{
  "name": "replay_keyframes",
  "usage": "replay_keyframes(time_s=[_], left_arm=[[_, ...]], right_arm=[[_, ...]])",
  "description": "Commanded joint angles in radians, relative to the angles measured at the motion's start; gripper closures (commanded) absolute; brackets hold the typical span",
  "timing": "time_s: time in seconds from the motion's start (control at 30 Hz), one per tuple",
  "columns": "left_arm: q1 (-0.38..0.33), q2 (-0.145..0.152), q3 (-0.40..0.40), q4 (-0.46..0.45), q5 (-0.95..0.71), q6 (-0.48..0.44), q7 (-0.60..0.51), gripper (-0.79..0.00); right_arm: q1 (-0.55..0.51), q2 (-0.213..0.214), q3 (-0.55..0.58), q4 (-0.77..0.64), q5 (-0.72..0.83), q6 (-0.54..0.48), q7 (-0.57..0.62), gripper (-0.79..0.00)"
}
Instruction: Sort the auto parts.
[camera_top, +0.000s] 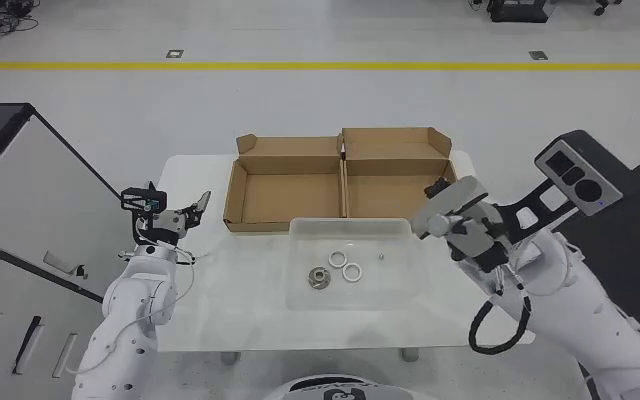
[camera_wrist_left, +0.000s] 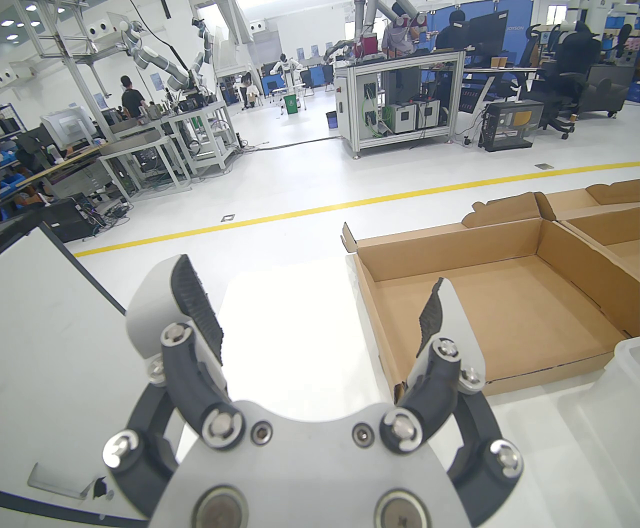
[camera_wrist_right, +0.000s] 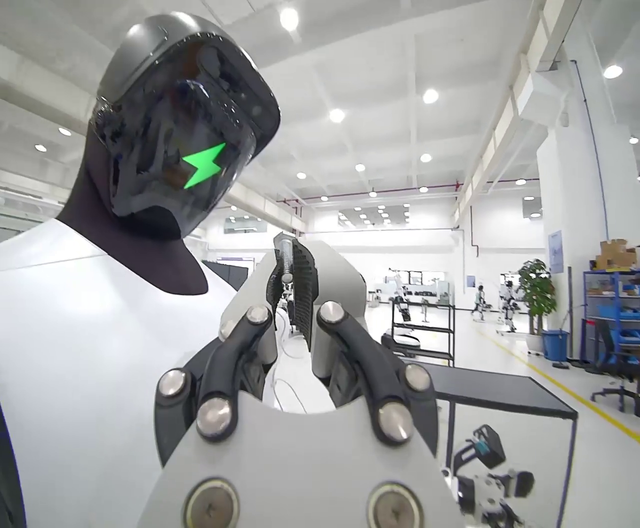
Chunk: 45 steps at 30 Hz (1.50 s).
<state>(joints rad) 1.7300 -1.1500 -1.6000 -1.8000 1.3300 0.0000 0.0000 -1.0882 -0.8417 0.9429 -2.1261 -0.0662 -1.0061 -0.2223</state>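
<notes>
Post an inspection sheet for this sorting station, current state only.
Surface: white table, carries boxes and bin.
Job's things: left box and right box open, side by side, no parts seen inside; clear bin in front holds metal part, two white rings, small screw.
Clutter: nothing seen.
Grippers: left gripper open, at table's left edge; right gripper shut on threaded bolt, beside right box.
Cables: black cable loop hanging off right arm.
Surroundings: yellow floor line beyond table; white panel at left.

Above bin (camera_top: 395, 290) prob. free; boxes (camera_top: 285, 195) behind.
</notes>
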Motion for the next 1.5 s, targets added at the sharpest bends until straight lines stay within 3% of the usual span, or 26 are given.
replay_keyframes(time_s=[0.0,0.27,1.47], left_arm=[[0.000,0.000,0.000,0.000,0.000,0.000,0.000,-0.785],[0.000,0.000,0.000,0.000,0.000,0.000,0.000,-0.785],[0.000,0.000,0.000,0.000,0.000,0.000,0.000,-0.785]], right_arm=[[-0.001,-0.008,-0.003,0.002,0.010,-0.006,-0.009,0.000],[-0.005,-0.039,-0.016,0.010,0.035,-0.006,-0.021,0.000],[-0.005,-0.039,-0.016,0.010,0.035,-0.006,-0.021,0.000]])
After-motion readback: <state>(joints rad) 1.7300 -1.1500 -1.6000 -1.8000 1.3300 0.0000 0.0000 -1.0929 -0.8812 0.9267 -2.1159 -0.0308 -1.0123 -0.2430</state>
